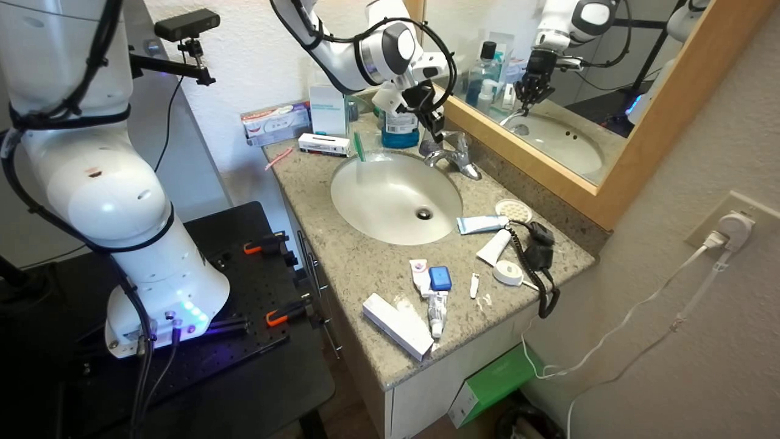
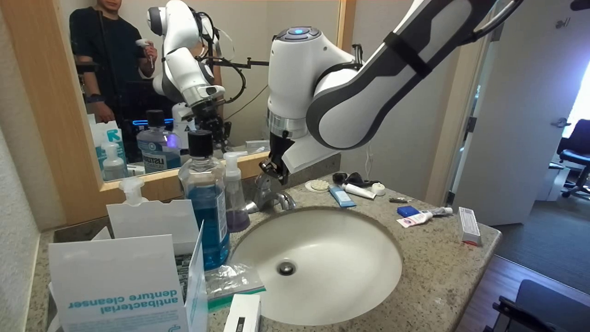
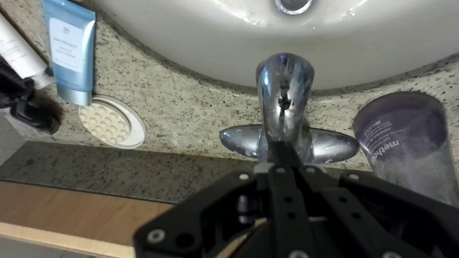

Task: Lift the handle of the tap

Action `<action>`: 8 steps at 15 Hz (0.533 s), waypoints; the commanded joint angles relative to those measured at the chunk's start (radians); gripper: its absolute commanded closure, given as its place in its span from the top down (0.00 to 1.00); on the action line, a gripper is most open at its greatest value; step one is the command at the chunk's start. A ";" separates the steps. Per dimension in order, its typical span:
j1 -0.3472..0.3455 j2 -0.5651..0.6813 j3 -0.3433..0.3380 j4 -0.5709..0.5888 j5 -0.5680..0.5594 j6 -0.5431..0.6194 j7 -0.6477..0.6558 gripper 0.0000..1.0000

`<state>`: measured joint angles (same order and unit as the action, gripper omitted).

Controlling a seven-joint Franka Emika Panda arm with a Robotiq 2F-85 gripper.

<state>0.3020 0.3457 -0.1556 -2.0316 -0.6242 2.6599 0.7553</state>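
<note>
Handle (image 2: 263, 181) just beside the pincer (image 1: 437, 137)

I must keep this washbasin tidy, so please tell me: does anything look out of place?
Yes. The clear plastic bag overhangs the sink and could get wet; a black coiled cord loops past the edge of the counter and might snag.

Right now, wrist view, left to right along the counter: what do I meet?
White squeeze tube, flat light-blue tube, bumpy cream bar on a rounded white dish, chrome metal tap, purple-and-clear bottle.
</note>
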 commanded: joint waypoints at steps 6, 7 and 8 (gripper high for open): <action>-0.015 -0.054 0.006 0.015 -0.102 -0.012 0.066 0.00; -0.017 -0.056 0.007 0.015 -0.103 -0.013 0.065 0.00; -0.019 -0.057 0.008 0.016 -0.103 -0.012 0.064 0.00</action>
<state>0.2965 0.3194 -0.1555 -2.0269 -0.6893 2.6599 0.7919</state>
